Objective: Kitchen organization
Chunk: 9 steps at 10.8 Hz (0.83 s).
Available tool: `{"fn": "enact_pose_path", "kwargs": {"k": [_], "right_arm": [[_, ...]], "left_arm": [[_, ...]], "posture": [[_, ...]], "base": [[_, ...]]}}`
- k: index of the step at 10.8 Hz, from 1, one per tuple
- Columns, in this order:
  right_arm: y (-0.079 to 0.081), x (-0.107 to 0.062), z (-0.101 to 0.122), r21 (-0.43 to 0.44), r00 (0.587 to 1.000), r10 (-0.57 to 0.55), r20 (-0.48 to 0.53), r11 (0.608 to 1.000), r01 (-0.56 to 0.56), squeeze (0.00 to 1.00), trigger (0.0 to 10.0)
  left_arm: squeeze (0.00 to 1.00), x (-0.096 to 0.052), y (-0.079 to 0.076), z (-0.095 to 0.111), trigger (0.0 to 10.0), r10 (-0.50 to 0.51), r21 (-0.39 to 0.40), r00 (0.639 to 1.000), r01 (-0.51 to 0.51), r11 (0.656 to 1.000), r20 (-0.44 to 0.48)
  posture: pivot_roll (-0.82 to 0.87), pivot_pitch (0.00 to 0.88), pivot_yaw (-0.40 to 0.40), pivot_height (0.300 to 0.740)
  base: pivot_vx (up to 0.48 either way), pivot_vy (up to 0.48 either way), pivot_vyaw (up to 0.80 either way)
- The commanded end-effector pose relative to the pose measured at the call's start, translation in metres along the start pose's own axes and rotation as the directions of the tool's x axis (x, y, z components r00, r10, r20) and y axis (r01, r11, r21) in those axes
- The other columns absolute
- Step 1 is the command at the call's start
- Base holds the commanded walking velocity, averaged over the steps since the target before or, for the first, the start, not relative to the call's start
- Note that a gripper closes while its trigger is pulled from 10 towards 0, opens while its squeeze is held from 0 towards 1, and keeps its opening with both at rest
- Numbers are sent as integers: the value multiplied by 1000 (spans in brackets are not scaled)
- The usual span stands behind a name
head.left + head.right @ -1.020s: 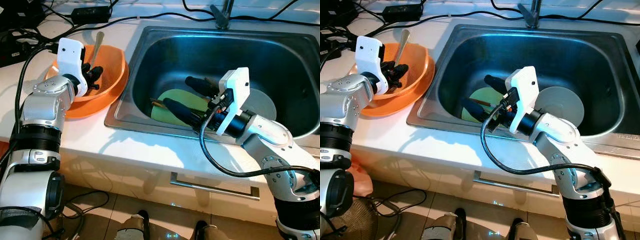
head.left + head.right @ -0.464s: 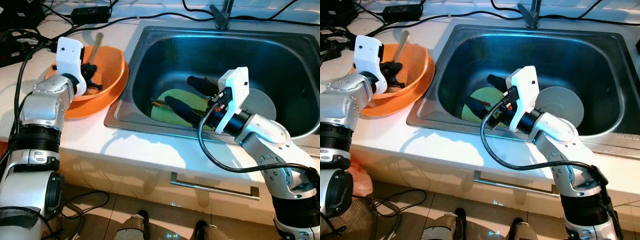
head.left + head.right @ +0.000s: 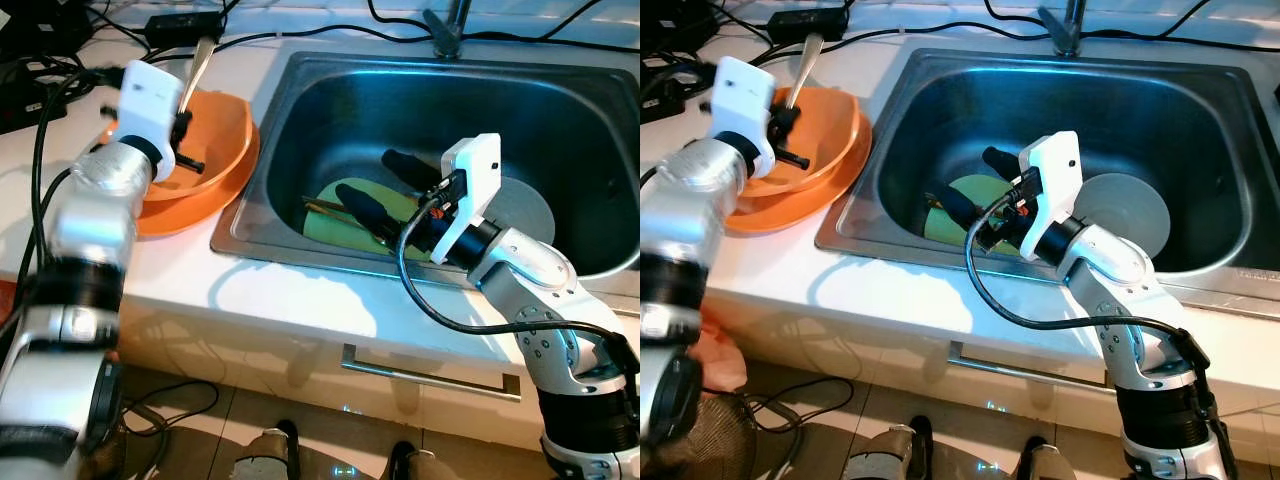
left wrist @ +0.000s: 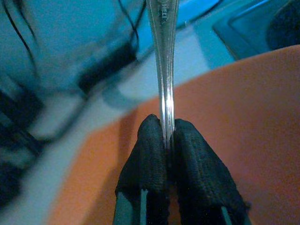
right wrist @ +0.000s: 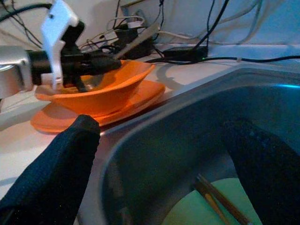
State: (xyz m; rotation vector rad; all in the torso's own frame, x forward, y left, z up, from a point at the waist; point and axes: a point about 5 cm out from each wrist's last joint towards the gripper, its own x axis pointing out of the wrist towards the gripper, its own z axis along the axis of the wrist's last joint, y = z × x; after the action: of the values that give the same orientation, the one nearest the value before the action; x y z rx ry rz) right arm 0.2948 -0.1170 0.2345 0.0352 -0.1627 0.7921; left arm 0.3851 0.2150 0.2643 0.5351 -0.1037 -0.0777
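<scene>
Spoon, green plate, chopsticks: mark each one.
spoon (image 4: 162, 70), left wrist view, on its metal handle.
green plate (image 3: 335, 228), left eye view, on its bare near part.
chopsticks (image 5: 220, 206), right wrist view, midway along the pair.

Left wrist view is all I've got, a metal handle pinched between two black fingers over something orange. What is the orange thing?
Observer: An orange bowl stacked on an orange plate, on the counter left of the sink.
Operator: What's my other arm doing?
Observer: The right end effector is open, down inside the sink.
Operator: Anything under it?
Observer: A green plate with chopsticks lying on it.
</scene>
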Motion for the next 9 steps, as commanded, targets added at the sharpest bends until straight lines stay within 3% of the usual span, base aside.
{"fn": "enact_pose_path", "kwargs": {"k": [1,2,3,4,5,7,9], "right_arm": [[0,2,4,-1,1000,-2,23,1000,2,0,10000],[-1,1,5,9,999,-11,31,1000,11,0,10000],[-2,1,6,23,999,-20,43,1000,19,0,10000],[-3,2,7,27,998,-30,49,999,29,0,10000],[-5,2,9,34,997,-47,67,998,45,0,10000],[-10,3,15,54,990,-97,106,994,92,0,10000],[-16,5,26,141,972,-156,178,981,132,0,10000]], "left_arm": [[0,-4,3,9,0,31,69,997,-36,997,68],[0,-6,-4,17,0,28,95,991,-41,995,134],[0,-10,-15,32,0,14,49,967,-28,998,256],[0,-21,-34,56,0,-50,100,901,7,995,430],[0,-26,-45,64,0,-70,98,874,26,995,482],[0,-33,-73,74,0,-211,42,814,225,974,541],[0,-34,-98,71,0,-388,-13,760,461,887,521]], "posture": [[118,199,111,740],[118,199,111,740],[119,198,113,740],[120,195,116,740],[118,193,119,740],[114,192,119,740],[109,192,123,740]], "base": [[0,0,0],[0,0,0],[0,0,0],[0,0,0],[0,0,0],[0,0,0],[0,0,0]]}}
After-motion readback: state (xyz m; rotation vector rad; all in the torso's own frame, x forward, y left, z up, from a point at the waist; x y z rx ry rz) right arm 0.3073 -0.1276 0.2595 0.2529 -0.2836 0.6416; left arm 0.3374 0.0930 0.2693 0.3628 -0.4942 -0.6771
